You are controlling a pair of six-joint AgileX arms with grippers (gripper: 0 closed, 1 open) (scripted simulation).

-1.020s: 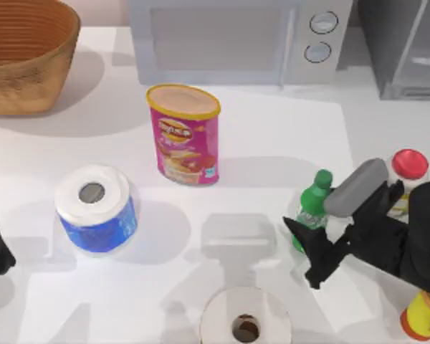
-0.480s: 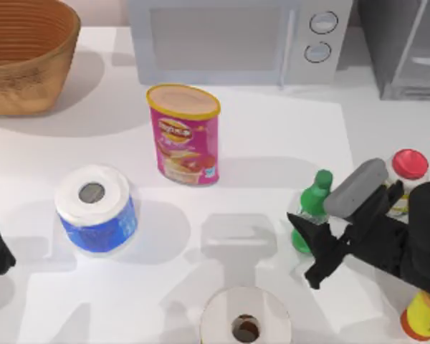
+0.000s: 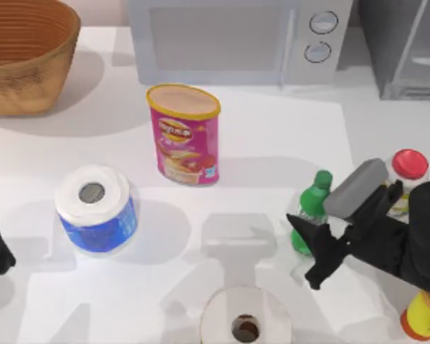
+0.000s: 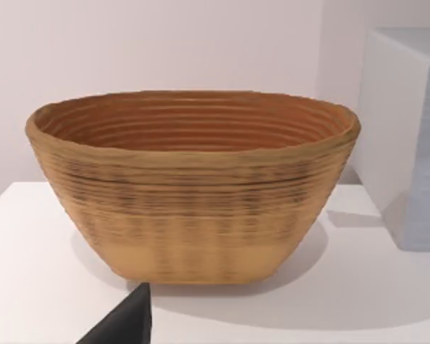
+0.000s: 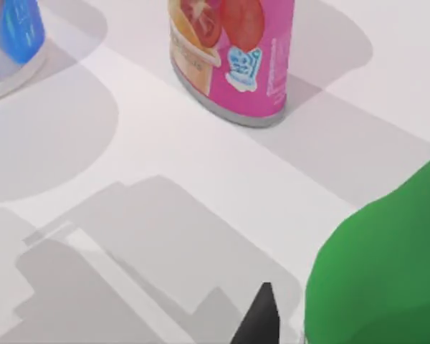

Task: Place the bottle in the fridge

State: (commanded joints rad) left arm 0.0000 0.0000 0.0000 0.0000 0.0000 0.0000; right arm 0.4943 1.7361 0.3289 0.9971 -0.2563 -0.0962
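While upright: one bottle (image 3: 312, 212), two jars (image 3: 408, 168).

White table (image 3: 272, 136) carries all items. Woven basket (image 3: 21, 54) at rear left corner. Light-grey microwave (image 3: 236, 39) at rear centre; dark-grey fridge (image 3: 405, 46) at rear right. Pink snack canister (image 3: 185, 135) upright near centre. Blue-wrapped paper roll (image 3: 94, 208) on end at left. Second paper roll (image 3: 245, 322) at front edge, centre. Green bottle (image 3: 309, 213) upright at right. Red-lidded white jar (image 3: 407, 172) just beyond it. Yellow jar (image 3: 423, 319) at front right corner.
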